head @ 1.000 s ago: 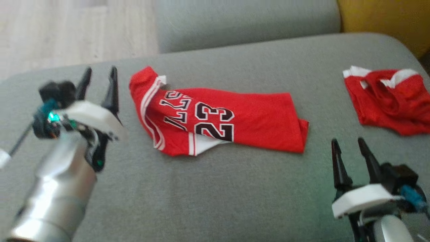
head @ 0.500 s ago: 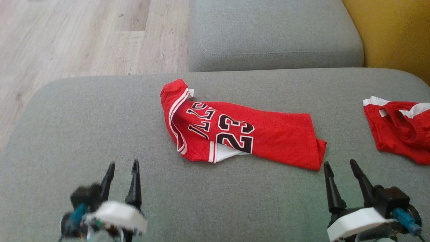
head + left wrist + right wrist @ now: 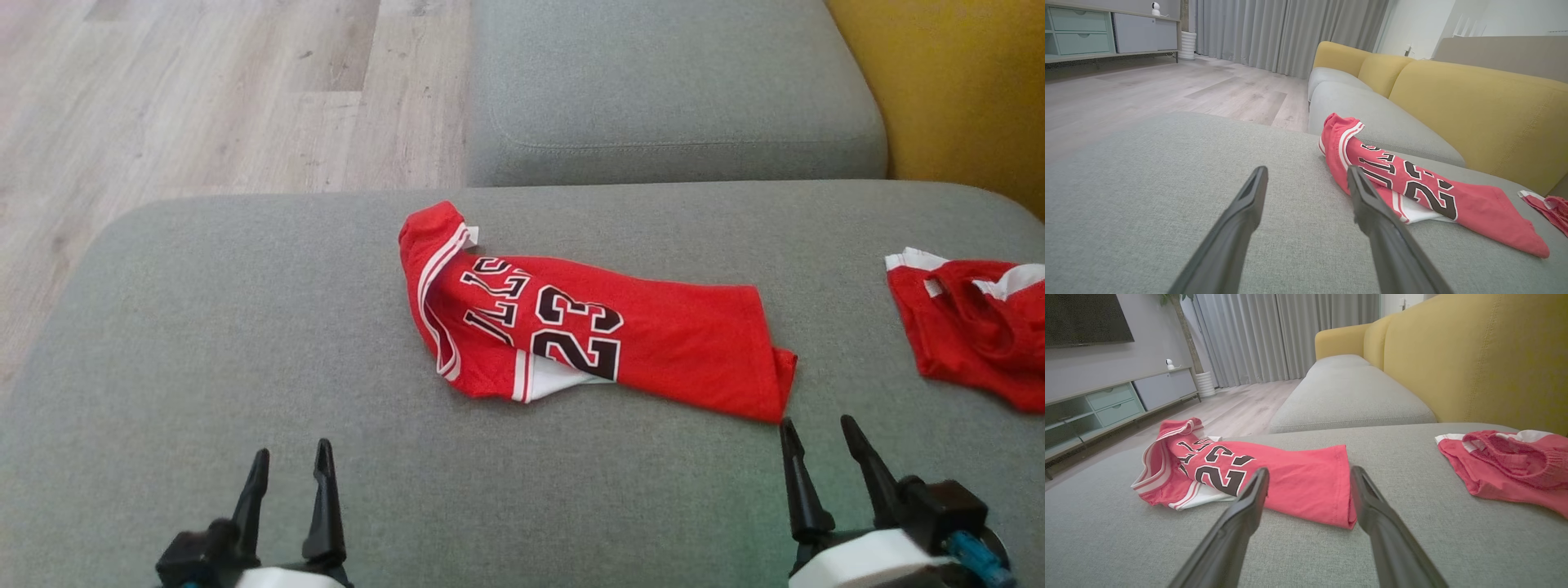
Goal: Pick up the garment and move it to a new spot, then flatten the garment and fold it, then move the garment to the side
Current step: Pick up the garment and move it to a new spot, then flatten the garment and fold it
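The garment (image 3: pixel 637 343) is a red jersey with white trim and a black 23, folded lengthwise into a long strip across the middle of the grey cushion (image 3: pixel 245 327). It also lies ahead and right in the left wrist view (image 3: pixel 1470 204) and just beyond the fingertips in the right wrist view (image 3: pixel 1298 477). My left gripper (image 3: pixel 291 453) is open near the cushion's front left, well short of the jersey, nothing between its fingers. My right gripper (image 3: pixel 818 426) is open just below the jersey's right end.
A second red and white garment (image 3: pixel 980 343) lies crumpled at the cushion's right edge. Another grey seat cushion (image 3: pixel 669 90) lies beyond, with a yellow backrest (image 3: pixel 955 82) to the right. Wooden floor (image 3: pixel 204 90) is off the cushion's left side.
The left arm has drawn back from beside the jersey's collar end to the bottom left. The right gripper stays near the jersey's right end. The camera has shifted; the jersey lies the same.
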Available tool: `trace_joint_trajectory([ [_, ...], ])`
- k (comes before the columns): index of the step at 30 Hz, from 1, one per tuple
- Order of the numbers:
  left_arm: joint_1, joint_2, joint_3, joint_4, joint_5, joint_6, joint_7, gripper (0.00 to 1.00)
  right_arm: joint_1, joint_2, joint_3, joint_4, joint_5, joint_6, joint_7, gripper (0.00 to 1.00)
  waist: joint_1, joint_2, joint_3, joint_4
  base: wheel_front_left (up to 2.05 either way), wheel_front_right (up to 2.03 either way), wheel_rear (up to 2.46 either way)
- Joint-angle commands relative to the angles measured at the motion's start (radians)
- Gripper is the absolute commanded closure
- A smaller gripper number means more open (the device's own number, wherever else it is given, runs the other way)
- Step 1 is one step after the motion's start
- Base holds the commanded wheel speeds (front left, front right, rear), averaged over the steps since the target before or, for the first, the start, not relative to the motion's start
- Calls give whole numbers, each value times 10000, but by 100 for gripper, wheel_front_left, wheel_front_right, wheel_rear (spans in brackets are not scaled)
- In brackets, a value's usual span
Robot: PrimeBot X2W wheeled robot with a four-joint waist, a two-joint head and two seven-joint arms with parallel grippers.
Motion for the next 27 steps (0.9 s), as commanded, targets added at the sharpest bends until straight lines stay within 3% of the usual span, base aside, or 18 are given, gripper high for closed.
trace_joint_trajectory([
  [1,-417,213,405,-350,111,36,-6,0,-342,-64,173,-255,-1,65,-176,0,1,-1,-4,15,0,0,0],
  [27,-437,246,257,-503,1,133,200,0,-673,-64,-13,177,-146,65,-353,0,1,-1,312,17,0,0,0],
])
